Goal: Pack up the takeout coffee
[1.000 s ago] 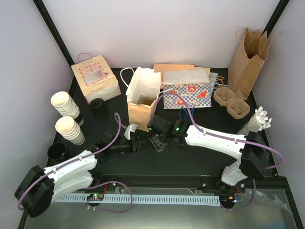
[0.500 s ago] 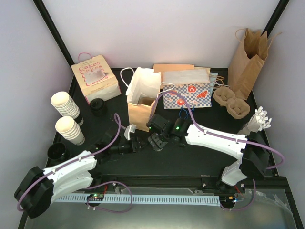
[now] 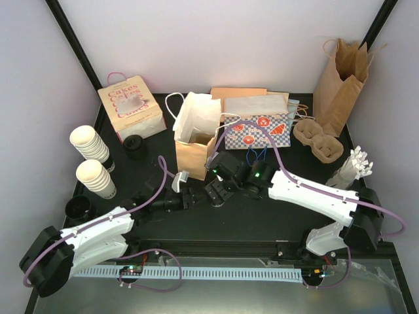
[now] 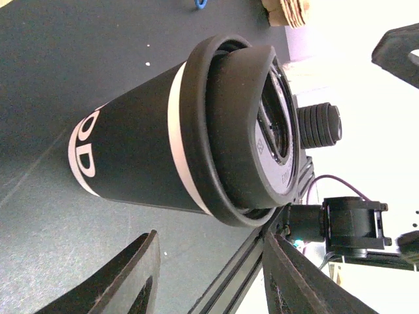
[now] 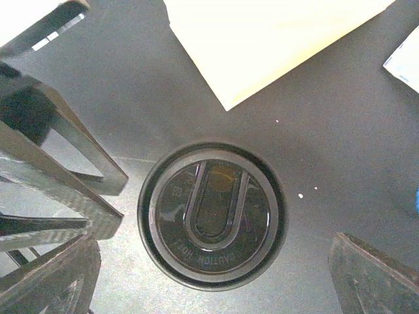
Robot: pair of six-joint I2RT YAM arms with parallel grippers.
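Since the takeout coffee (image 4: 131, 150) is a paper cup under a pressed-on black lid (image 5: 211, 216), I judge it light, thin-walled and easy to dent; whether it is filled cannot be told, so it is best kept upright; a hold round the dark printed body, below the cream band and the lid's rim, looks safest, with a modest squeeze, since a pull on the lid could pop it off. It stands upright on the black counter (image 3: 222, 219), just in front of the small kraft bag (image 3: 193, 157); the right fingers (image 5: 373, 275) hang above it, spread wide to either side of the lid and touching nothing; the left fingers (image 4: 131, 281) lie low beside it, half spread, with only counter between them. White paper (image 3: 196, 114) rises from that kraft bag, and what else it holds is hidden; the pulp cup carrier (image 3: 317, 140) shows both wells empty; the tall brown bag (image 3: 340, 75) stands at the right rear, its inside unseen.
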